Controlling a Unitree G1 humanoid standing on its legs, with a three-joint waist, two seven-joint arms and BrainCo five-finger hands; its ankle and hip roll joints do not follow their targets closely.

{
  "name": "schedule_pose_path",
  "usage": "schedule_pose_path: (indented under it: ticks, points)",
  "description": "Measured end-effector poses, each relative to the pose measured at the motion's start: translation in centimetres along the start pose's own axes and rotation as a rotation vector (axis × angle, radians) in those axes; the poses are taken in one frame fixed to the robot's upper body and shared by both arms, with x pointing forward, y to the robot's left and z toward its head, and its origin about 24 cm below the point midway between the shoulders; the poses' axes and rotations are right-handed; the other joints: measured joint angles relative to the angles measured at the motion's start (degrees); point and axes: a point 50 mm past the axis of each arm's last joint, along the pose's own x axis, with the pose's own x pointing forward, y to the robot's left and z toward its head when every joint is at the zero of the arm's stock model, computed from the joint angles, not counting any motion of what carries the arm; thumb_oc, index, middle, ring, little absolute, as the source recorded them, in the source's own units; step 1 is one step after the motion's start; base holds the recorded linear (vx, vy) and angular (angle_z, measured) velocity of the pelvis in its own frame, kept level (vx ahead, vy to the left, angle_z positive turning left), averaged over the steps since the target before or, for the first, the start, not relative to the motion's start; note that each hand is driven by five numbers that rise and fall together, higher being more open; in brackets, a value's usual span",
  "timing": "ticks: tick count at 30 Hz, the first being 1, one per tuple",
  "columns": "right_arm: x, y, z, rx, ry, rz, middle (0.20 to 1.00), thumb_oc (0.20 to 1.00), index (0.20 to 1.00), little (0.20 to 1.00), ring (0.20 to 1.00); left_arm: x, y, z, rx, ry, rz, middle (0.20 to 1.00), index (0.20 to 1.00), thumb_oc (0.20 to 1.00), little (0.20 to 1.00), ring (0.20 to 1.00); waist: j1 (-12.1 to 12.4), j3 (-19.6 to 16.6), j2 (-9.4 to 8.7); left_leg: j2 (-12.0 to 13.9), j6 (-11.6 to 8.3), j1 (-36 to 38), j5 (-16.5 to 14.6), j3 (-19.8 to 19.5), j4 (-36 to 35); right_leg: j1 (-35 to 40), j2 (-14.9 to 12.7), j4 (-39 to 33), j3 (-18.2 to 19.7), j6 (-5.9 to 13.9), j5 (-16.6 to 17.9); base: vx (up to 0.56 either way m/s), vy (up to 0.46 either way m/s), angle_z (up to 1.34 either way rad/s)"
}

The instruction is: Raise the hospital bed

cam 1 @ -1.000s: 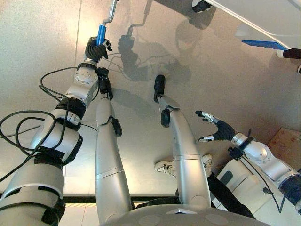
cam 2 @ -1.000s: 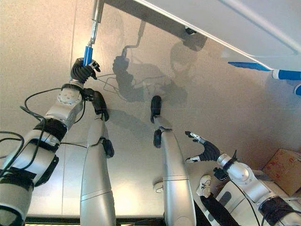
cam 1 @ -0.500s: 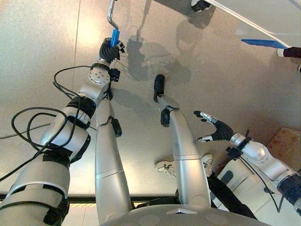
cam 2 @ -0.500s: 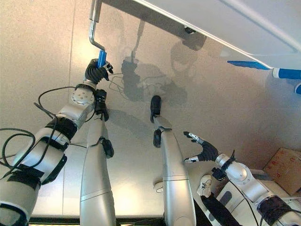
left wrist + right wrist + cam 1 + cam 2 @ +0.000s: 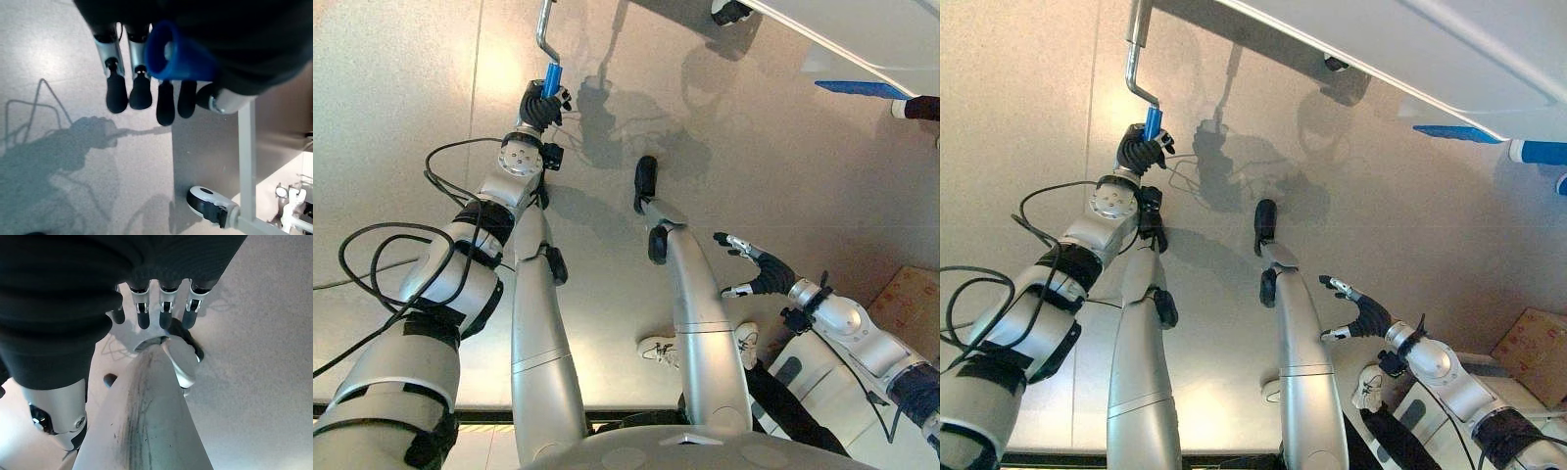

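The hospital bed's white frame (image 5: 1410, 49) runs across the far right, with a caster wheel (image 5: 729, 12) under it. A bent metal crank rod (image 5: 1132, 61) comes down from the bed's end and ends in a blue handle (image 5: 551, 78). My left hand (image 5: 540, 106) is shut on that handle, and the left wrist view shows the blue handle (image 5: 176, 51) in my palm with the fingers (image 5: 117, 93) curled past it. My right hand (image 5: 766, 274) hangs open above the floor, low on the right and far from the crank. Its fingers (image 5: 166, 316) stick out straight.
A flat blue piece shows at the bed's edge at the right. A cardboard box (image 5: 1533, 352) sits at the lower right. A person's white shoe (image 5: 658, 348) stands on the floor close behind me. A caster (image 5: 208, 203) and bed leg (image 5: 247, 161) are near the crank.
Over the last second my left hand swung the blue handle to the right and slightly nearer, turning the crank; in the last half second it barely moved. My right hand stayed almost still.
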Motion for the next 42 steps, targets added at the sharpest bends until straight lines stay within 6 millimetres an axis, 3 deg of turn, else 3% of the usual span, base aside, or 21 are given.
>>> schedule_pose_path:
  ticks: [1,2,3,5,6,7,20,27,31,37,39,42]
  points:
    - [0.0,0.0,0.0,0.000,0.001,-0.001,1.000,1.000,1.000,1.000,1.000,0.0,-0.1,0.0,0.019,0.000,-0.004,0.241,0.241,0.241,0.241,0.241,0.0,0.0,0.00,0.0,0.19,0.0,-0.1,0.0,0.0,0.0,0.0,0.0,0.0,0.01,0.0,0.00,0.000,0.00]
    - [0.0,0.0,0.0,0.000,0.001,-0.002,1.000,1.000,1.000,1.000,1.000,0.0,-0.1,0.0,0.033,-0.002,-0.006,0.388,0.388,0.388,0.388,0.388,0.0,0.0,0.00,0.0,0.23,0.0,-0.1,0.0,0.0,0.0,0.0,0.1,0.0,0.07,0.0,0.00,0.000,0.00]
    - [0.0,0.0,0.0,0.000,0.001,-0.002,1.000,1.000,1.000,1.000,1.000,0.0,-0.1,0.0,0.032,-0.002,-0.006,0.448,0.448,0.448,0.448,0.448,0.0,0.0,0.00,0.0,0.25,0.1,0.0,0.0,0.0,0.0,0.0,0.1,0.0,0.16,-0.1,0.00,0.000,0.00]
    - [0.0,0.0,0.0,0.000,0.001,-0.009,1.000,1.000,1.000,1.000,1.000,0.0,-0.2,0.0,0.031,-0.001,-0.004,0.473,0.473,0.473,0.473,0.473,0.1,0.0,0.00,-0.1,0.26,0.1,0.0,0.0,0.0,0.0,-0.1,0.1,0.0,0.19,-0.1,0.00,0.000,0.00]
    - [0.0,-0.1,0.0,0.000,0.001,-0.012,1.000,1.000,1.000,1.000,1.000,0.0,-0.3,0.0,0.029,-0.001,-0.005,0.931,0.931,0.931,0.931,0.931,0.1,0.0,0.00,-0.1,0.27,0.1,0.0,0.0,0.0,0.0,-0.1,0.2,0.0,0.18,-0.1,0.00,0.000,0.00]
    - [0.0,-0.1,0.0,0.000,0.002,-0.013,1.000,1.000,1.000,1.000,1.000,0.0,-0.3,0.0,0.029,-0.001,-0.004,1.000,1.000,1.000,1.000,1.000,0.1,0.0,0.00,-0.1,0.23,0.1,0.0,0.0,0.0,0.0,-0.1,0.2,0.0,0.15,-0.1,0.00,0.000,0.00]
    - [0.0,-0.2,-0.2,-0.001,0.008,-0.021,1.000,1.000,1.000,1.000,1.000,-0.1,-1.0,-0.2,0.017,0.004,-0.010,1.000,1.000,1.000,1.000,1.000,0.2,0.0,-0.02,-0.9,0.57,1.5,0.7,0.0,-0.8,0.8,-0.9,0.9,0.1,0.05,-0.1,-0.01,0.003,0.01]
    - [0.5,-0.3,-0.7,0.005,0.029,-0.046,1.000,1.000,1.000,1.000,1.000,-3.3,-1.4,-6.3,0.002,0.168,-0.047,1.000,1.000,1.000,1.000,1.000,1.4,-0.1,-0.06,-1.0,0.42,7.2,1.0,0.0,-2.6,5.8,-1.5,0.3,-0.1,0.14,-0.6,-0.05,0.015,0.02]
    - [0.7,0.1,-1.2,0.020,0.048,-0.061,1.000,1.000,1.000,1.000,1.000,-7.2,-1.7,-11.6,-0.056,0.332,-0.067,1.000,1.000,1.000,1.000,1.000,3.0,-0.2,-0.26,-1.7,0.46,12.6,0.0,0.1,-4.0,11.2,-2.0,-3.7,-1.0,0.17,0.7,-0.03,0.037,-0.04]
    - [1.6,1.6,-1.5,0.071,0.056,-0.070,1.000,1.000,1.000,1.000,1.000,-11.7,-2.4,-16.1,-0.103,0.495,-0.111,1.000,1.000,1.000,1.000,1.000,4.6,-0.4,-0.34,-2.7,1.12,20.9,0.3,0.0,-7.6,19.4,-2.8,-5.2,-1.5,0.92,0.1,0.02,0.039,0.11]
    - [1.8,1.9,-1.9,0.076,0.076,-0.071,1.000,1.000,1.000,1.000,1.000,-13.8,-2.1,-17.9,-0.065,0.563,-0.128,1.000,1.000,1.000,1.000,1.000,6.4,-0.6,-0.19,-3.1,1.36,24.7,0.1,0.2,-8.7,23.0,-3.2,-5.8,-1.6,1.27,-0.4,0.05,0.057,0.04]
    - [1.7,2.6,-3.6,0.098,0.164,-0.079,1.000,1.000,1.000,1.000,1.000,-18.4,-1.8,-21.3,0.051,0.717,-0.187,1.000,1.000,1.000,1.000,1.000,6.8,-2.6,0.05,-3.3,1.64,31.3,-0.5,0.2,-10.1,30.1,-3.3,-7.9,-2.2,2.08,-1.0,0.00,0.028,0.05]
